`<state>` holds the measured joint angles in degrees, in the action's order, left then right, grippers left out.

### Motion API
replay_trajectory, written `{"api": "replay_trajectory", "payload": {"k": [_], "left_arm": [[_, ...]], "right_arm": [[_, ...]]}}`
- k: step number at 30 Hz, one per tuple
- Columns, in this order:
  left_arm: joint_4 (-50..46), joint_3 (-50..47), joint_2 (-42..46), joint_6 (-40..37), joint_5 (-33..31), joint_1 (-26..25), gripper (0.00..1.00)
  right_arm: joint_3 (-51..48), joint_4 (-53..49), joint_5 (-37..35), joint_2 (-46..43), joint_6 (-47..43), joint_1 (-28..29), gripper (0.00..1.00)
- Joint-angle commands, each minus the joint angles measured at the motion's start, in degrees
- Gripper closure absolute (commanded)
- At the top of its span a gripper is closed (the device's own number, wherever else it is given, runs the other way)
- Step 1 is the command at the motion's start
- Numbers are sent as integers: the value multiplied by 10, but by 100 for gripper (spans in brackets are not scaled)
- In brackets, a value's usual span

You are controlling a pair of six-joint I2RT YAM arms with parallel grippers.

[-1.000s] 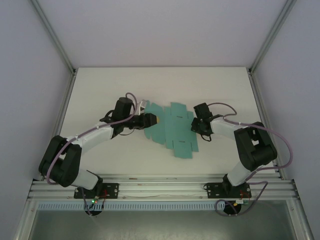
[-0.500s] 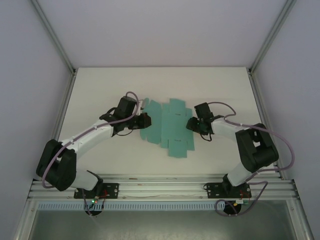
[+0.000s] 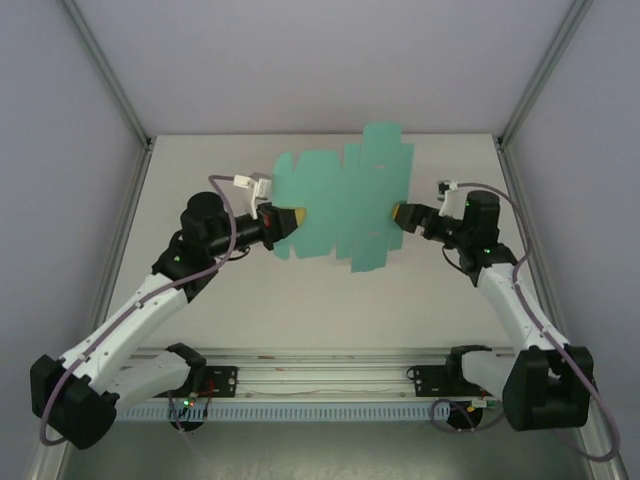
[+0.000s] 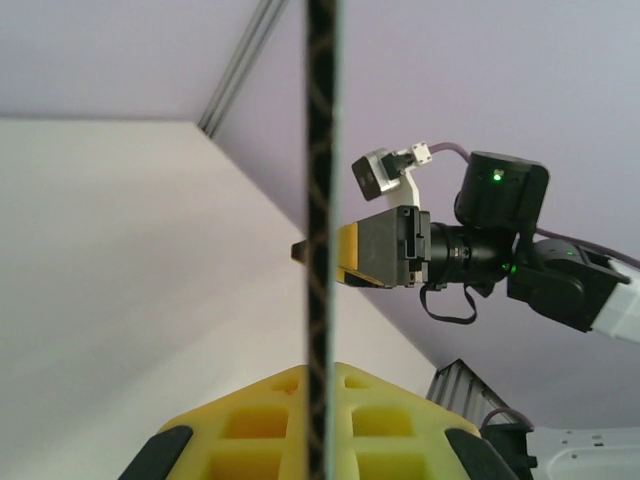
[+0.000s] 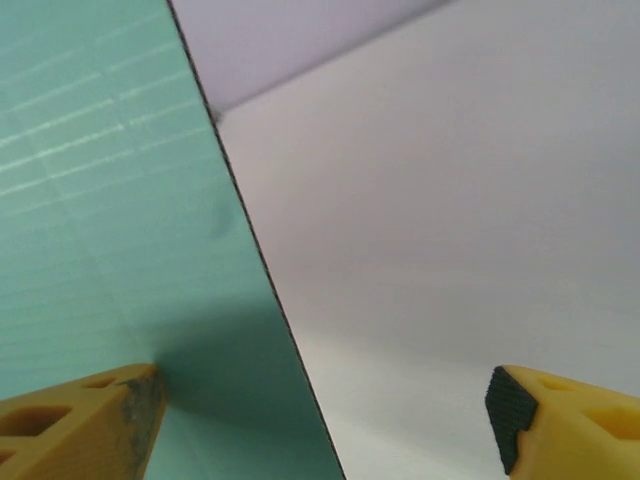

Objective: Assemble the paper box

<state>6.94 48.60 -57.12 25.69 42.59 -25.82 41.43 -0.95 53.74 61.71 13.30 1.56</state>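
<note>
Lifted off the table (image 3: 300, 310) since a second ago, the paper box (image 3: 345, 205) hangs at upper centre. Your left gripper (image 3: 290, 217) clamps its left edge; your right gripper (image 3: 400, 213) sits open at its right edge. Keep that pinch firm while regrasping.

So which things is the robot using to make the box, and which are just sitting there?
For the job: the paper box, a flat teal sheet held up in the air; the left gripper, shut on its left edge; the right gripper, open at its right edge.
Just there: the table; the metal rail along its near edge.
</note>
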Motion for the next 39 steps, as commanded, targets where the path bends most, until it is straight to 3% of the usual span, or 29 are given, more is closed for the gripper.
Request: {"api": "replay_trajectory", "payload": {"k": [1, 5, 12, 19, 23, 29, 32, 34, 36, 37, 39], "left_arm": [[29, -14, 30, -23, 33, 4, 100], [34, -38, 55, -21, 27, 6, 100], [32, -54, 76, -19, 13, 7, 100], [25, -65, 78, -26, -22, 6, 100], [44, -78, 79, -16, -27, 7, 100], [42, -96, 63, -6, -67, 7, 100], [10, -102, 50, -4, -109, 7, 70], [-18, -110, 45, 3, -156, 7, 31], [-51, -122, 42, 13, -218, 7, 6], [-72, -125, 40, 21, -250, 7, 0], [-118, -127, 38, 32, -305, 7, 0]], "right_arm": [[1, 34, 137, -29, -16, -9, 22], [13, 12, 156, -58, -29, -12, 33], [12, 9, 176, -92, -42, -14, 70], [6, 3, 157, -112, -51, -15, 98], [11, -10, 115, -112, -48, -14, 100], [41, -120, -101, -109, -124, 18, 100], [48, -149, -190, -98, -158, 47, 100], [53, -170, -204, -77, -186, 59, 100], [56, -189, -205, -54, -219, 73, 100], [55, -199, -199, -42, -242, 79, 100], [54, -219, -197, -20, -281, 92, 100]]}}
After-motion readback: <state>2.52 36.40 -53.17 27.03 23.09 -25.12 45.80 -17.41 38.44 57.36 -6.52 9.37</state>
